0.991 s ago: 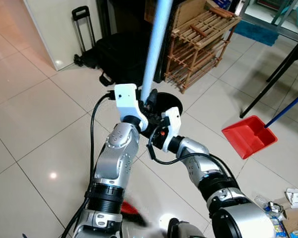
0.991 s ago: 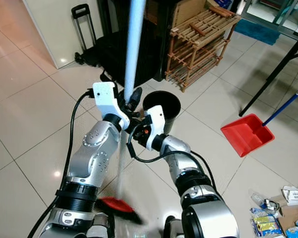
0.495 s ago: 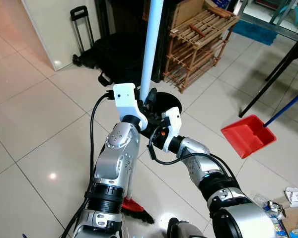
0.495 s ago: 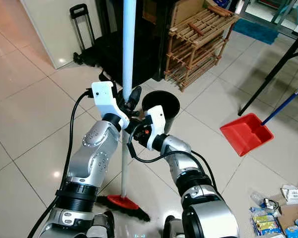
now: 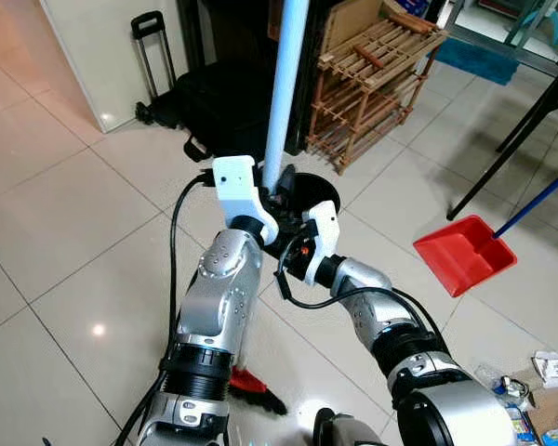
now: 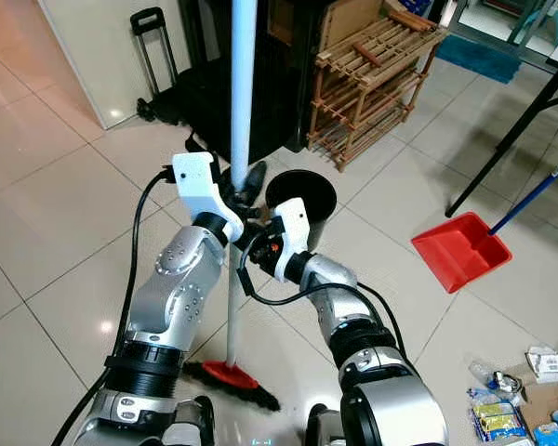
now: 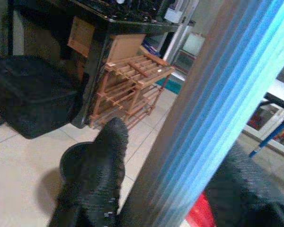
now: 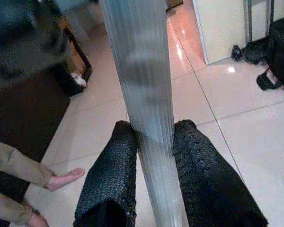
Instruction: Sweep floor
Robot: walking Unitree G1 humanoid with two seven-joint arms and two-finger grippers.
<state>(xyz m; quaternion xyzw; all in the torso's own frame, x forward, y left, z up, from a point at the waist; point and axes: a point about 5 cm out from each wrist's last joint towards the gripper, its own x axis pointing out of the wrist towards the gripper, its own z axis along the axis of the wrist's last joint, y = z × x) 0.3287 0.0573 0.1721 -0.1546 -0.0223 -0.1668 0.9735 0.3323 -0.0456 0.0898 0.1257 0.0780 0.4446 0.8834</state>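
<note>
Two claws grip one broom handle point(image 6: 241, 84): the left claw point(image 6: 248, 178) is closed on the pole from one side, and the right claw point(image 8: 154, 177) pinches it just below, both fingers point(image 8: 114, 172) pressed flat against the ribbed shaft. The handle stands near upright. Its red broom head point(image 6: 225, 376) rests on the tiled floor point(image 6: 65, 232) close to the robot's feet. For a clean stroke, keep both grips firm, hold the bristles in floor contact, and draw toward the red dustpan point(image 6: 460, 251), well apart on the right, steering clear of the black bin point(image 6: 302, 200).
</note>
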